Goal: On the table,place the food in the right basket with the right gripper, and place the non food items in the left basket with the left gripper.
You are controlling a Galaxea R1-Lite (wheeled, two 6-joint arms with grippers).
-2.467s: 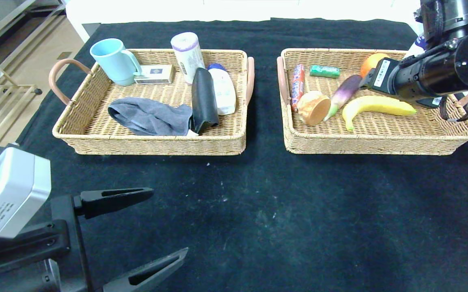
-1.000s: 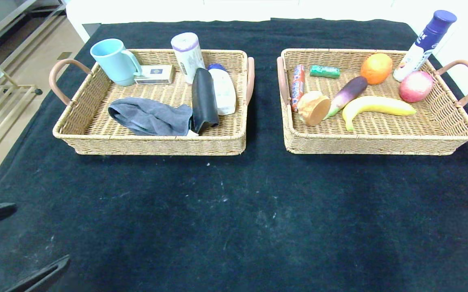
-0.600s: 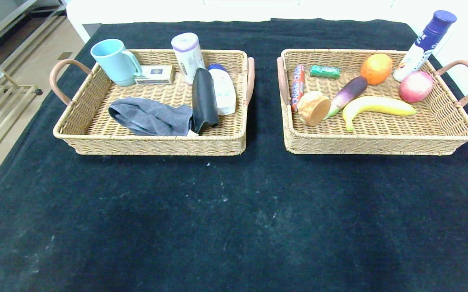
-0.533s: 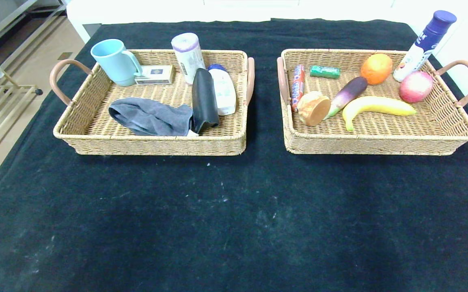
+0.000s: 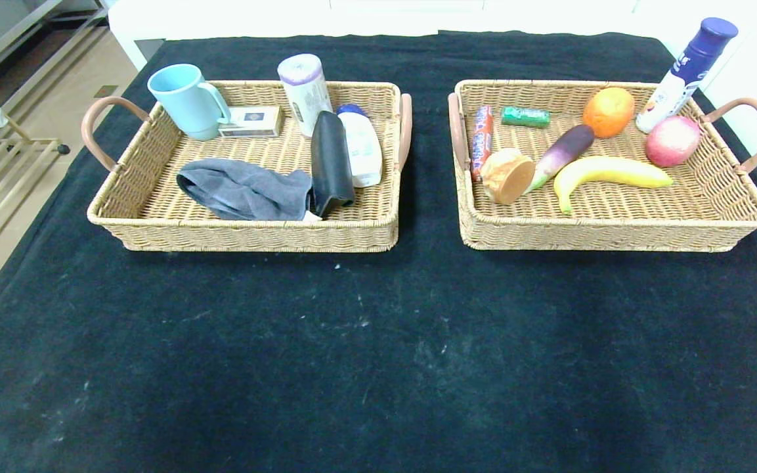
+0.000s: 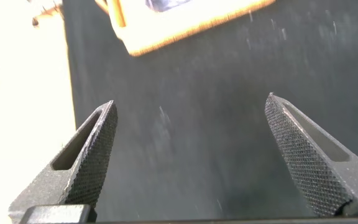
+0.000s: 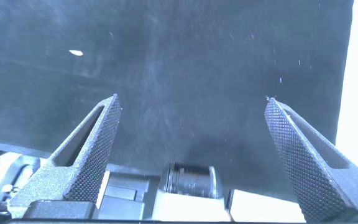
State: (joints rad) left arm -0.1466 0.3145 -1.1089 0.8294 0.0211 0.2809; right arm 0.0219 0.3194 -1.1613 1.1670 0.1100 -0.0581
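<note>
The left basket (image 5: pixel 253 231) holds a blue mug (image 5: pixel 184 98), a small card box (image 5: pixel 251 121), a white cylinder (image 5: pixel 304 84), a black wallet (image 5: pixel 330 161), a white bottle (image 5: pixel 360 146) and a grey cloth (image 5: pixel 241 189). In the right basket (image 5: pixel 614 231) lie a red sausage (image 5: pixel 482 136), green gum (image 5: pixel 524 116), an orange (image 5: pixel 608 111), an eggplant (image 5: pixel 562 151), a banana (image 5: pixel 608 172), bread (image 5: pixel 507 175) and an apple (image 5: pixel 672 140). A purple-capped spray bottle (image 5: pixel 685 71) leans at that basket's back right corner. Neither arm shows in the head view. My left gripper (image 6: pixel 191 99) and right gripper (image 7: pixel 192 98) are open over bare black cloth, holding nothing.
Black cloth (image 5: pixel 378 341) covers the table, and nothing lies on it in front of the baskets. The left wrist view catches a corner of a basket (image 6: pixel 185 25) and the table's edge with pale floor beside it. Parts of the robot's body (image 7: pixel 188 183) show under the right gripper.
The left gripper's fingers, at the lower left of the head view a second ago, have dropped out of it. The objects in both baskets have not moved.
</note>
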